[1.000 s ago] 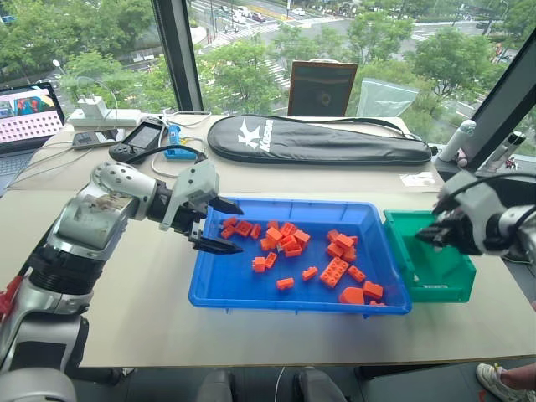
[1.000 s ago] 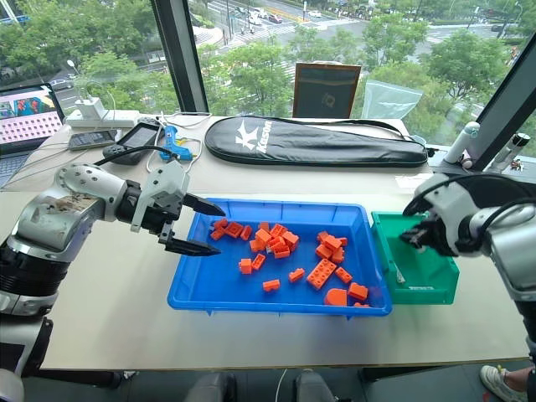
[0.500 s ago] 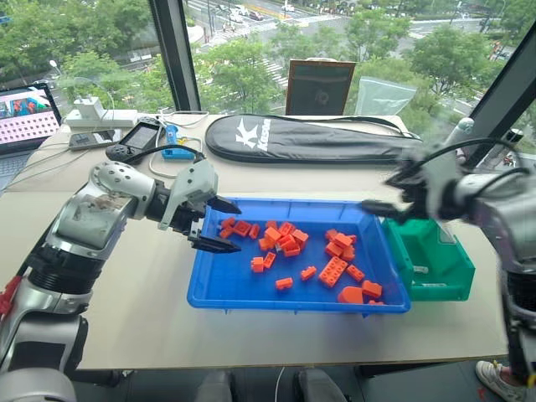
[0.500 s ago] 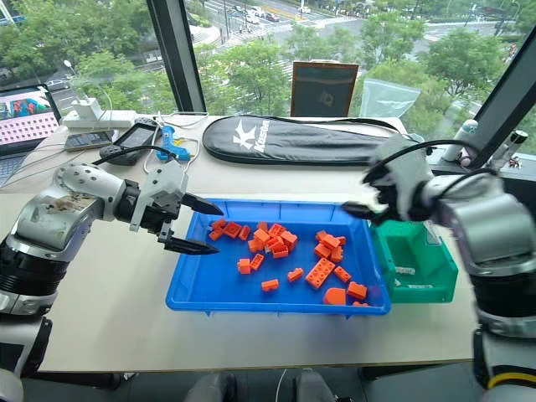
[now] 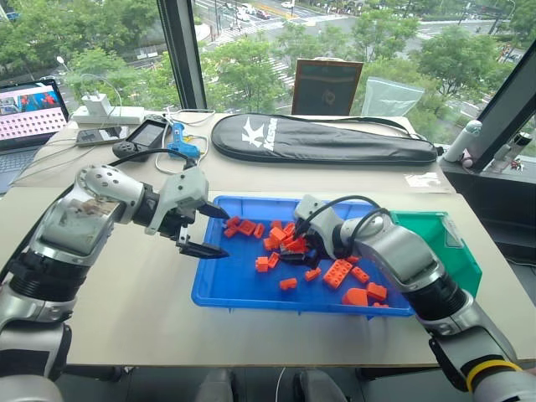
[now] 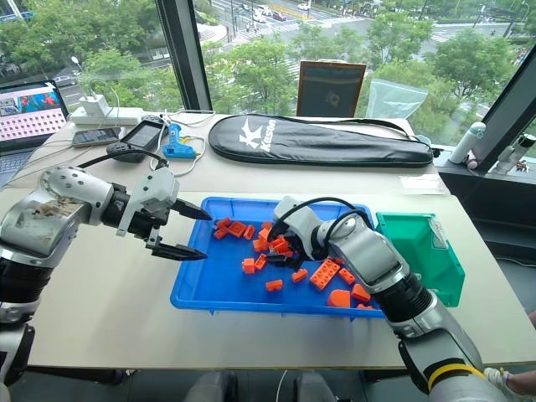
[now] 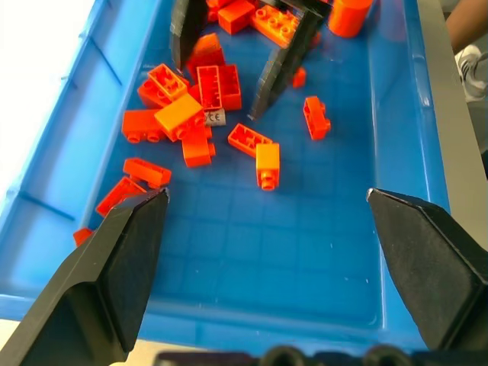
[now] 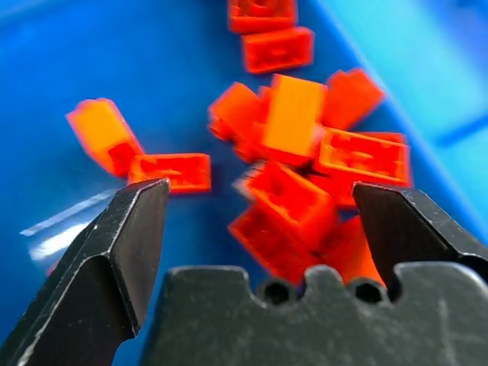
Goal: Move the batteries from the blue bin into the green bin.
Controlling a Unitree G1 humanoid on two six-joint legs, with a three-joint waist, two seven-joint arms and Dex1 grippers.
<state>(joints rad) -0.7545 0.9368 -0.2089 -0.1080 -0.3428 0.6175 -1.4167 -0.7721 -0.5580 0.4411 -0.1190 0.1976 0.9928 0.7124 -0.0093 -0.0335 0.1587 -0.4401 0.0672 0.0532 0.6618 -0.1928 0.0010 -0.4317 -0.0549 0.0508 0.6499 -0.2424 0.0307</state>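
Right gripper, fingers spread wide and empty, sits over the heap of small orange plastic bricks mid-tray. A small white-labelled cylinder, likely a battery, lies half-buried there; straddle it alone, close slowly. Left gripper, fingers also apart, hangs at the shallow bright-blue plastic bin on the bench. Deep green plastic bin touches it on the right.

One blue bin, one green bin

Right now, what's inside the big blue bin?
The blue bin holds loose orange bricks. The right hand, open, is down among them and covers a few.
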